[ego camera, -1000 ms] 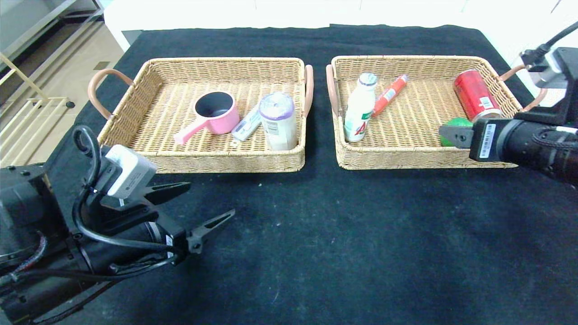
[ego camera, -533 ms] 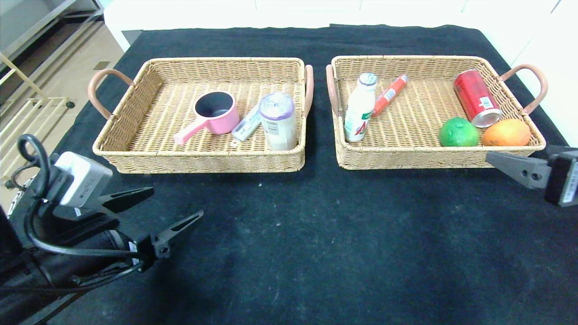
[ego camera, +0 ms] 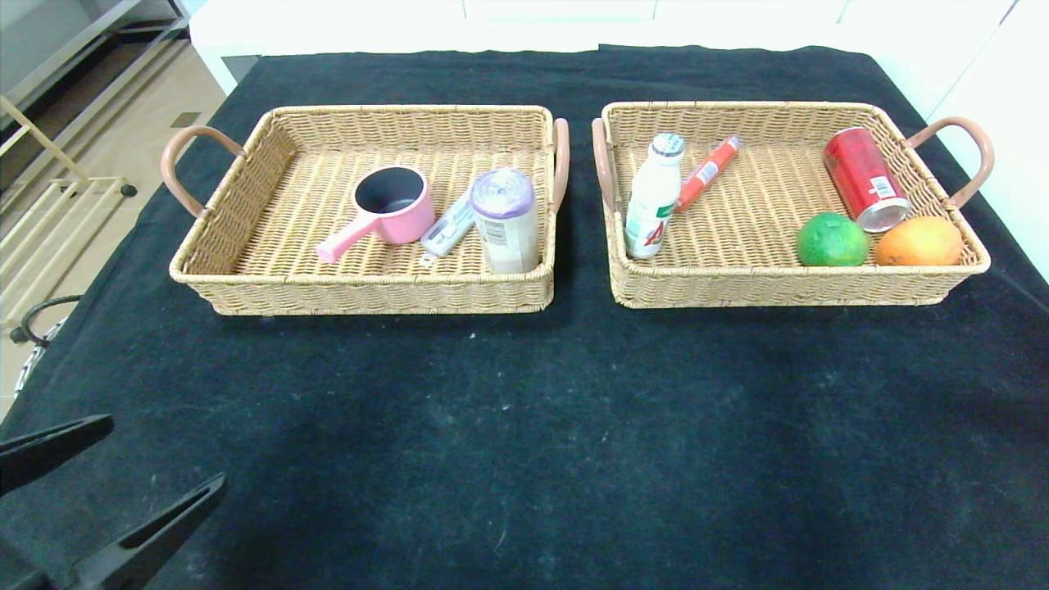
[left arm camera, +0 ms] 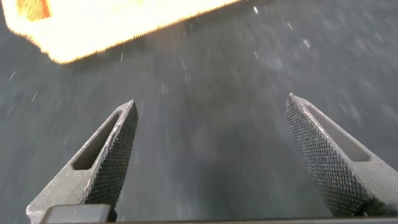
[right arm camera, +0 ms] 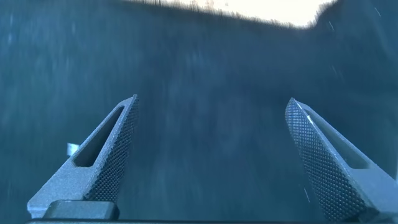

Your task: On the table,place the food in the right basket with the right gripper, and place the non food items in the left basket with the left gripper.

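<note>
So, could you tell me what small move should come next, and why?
Probably none beyond parking both arms. The table holds no loose items: pink pot lies in the left basket, lime and orange in the right basket. The left gripper is open, empty.

A black, cloth-covered tabletop (ego camera: pixel 574 426) fills most of the head view, its dark fabric flecked with pale lint. Beyond its far edge runs a smooth white wall or panel (ego camera: pixel 533 20), brightly lit, and the same white surface (ego camera: pixel 996 90) continues down past the tabletop's right side. To the left lies a beige tiled floor (ego camera: pixel 123 123). On it stand a pale yellow slatted rack (ego camera: pixel 41 229) and, farther back, a grey metal-framed shelf unit (ego camera: pixel 90 33).
</note>
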Robot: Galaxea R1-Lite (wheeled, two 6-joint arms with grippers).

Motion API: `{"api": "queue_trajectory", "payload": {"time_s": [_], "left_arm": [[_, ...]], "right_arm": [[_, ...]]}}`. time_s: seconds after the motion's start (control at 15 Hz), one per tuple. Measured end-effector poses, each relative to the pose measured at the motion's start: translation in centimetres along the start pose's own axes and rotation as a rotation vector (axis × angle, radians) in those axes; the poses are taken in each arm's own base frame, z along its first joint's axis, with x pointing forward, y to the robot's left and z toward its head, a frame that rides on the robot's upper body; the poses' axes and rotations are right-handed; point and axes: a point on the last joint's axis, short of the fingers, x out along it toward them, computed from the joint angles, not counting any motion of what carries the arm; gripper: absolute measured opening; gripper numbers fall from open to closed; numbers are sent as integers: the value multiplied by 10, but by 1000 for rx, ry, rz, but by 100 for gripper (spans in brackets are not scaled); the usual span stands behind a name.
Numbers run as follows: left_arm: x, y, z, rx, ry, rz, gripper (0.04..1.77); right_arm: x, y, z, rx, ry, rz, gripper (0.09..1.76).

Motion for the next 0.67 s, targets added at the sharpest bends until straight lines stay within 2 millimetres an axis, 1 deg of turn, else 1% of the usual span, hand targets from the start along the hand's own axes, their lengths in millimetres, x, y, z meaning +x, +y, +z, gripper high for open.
{"api": "queue_trajectory", "payload": {"time_s": [0.13, 0.27, 0.4, 0.47, 0.67], "left_arm": [[-34, -3, 5, -14, -7, 14, 172], [-60, -3, 17, -21, -91, 71, 172], [-77, -3, 26, -17, -169, 102, 172], [-82, -4, 26, -14, -187, 108, 172], [-96, -8, 19, -13, -163, 134, 172]], "right_arm": [[-32, -5, -12, -1, 26, -29, 170], [-55, -8, -18, 17, 11, -107, 170], [-70, -5, -26, 40, 12, -201, 170], [-77, -2, -32, 49, 14, -232, 170], [-91, 4, -54, 60, -4, -253, 170]]}}
